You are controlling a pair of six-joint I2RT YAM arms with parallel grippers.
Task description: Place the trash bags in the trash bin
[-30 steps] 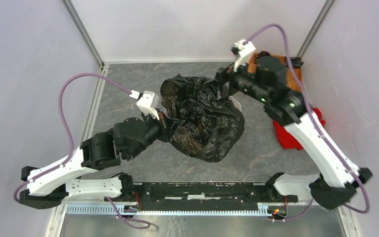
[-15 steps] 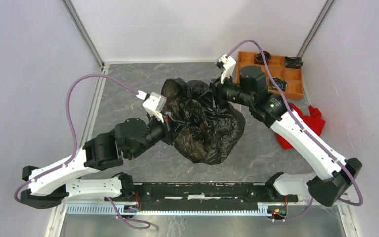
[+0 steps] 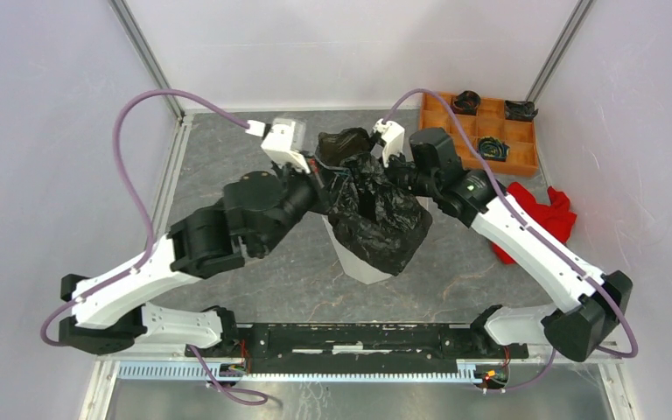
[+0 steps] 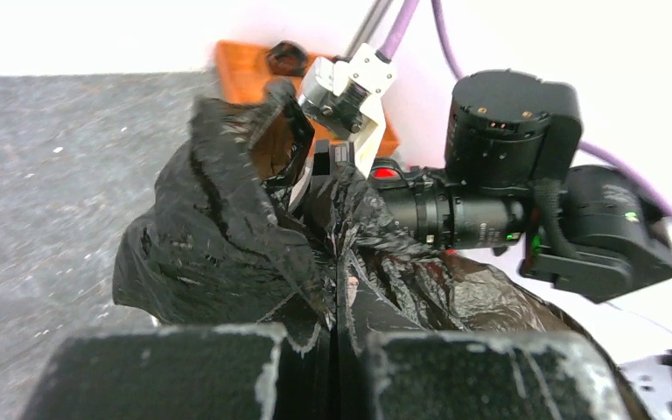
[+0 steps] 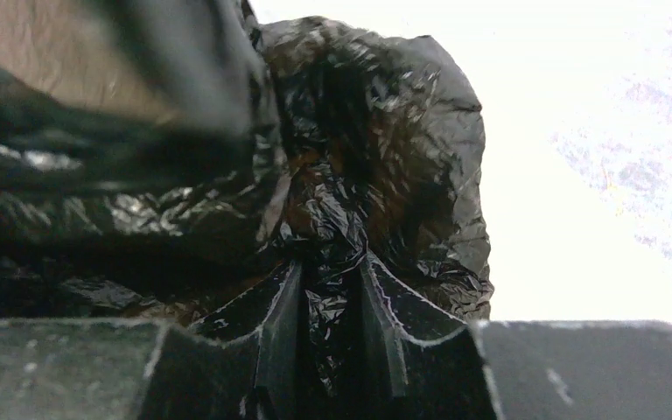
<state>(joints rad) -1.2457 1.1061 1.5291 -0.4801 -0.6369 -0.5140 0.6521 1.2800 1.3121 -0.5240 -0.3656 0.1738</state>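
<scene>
Top external view, leftmost first: my left gripper (image 3: 322, 168) is pinching a fold of the thin, wrinkly, glossy black plastic trash bag (image 3: 381, 223), fingers (image 4: 184, 372) closing tight on the film. The bag is hanging over the white faceted plastic trash bin (image 3: 356, 262), hiding its rim. My right gripper (image 3: 387, 172) is clamping the bag's far side, film bunching between its fingers (image 5: 271, 346). Farther right, an orange compartmented tray (image 3: 455, 140) and a red cloth (image 3: 538, 219) are lying

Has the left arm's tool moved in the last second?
Yes. The left tool, shut on the black trash bag, has moved toward the back wall and slightly right.
</scene>
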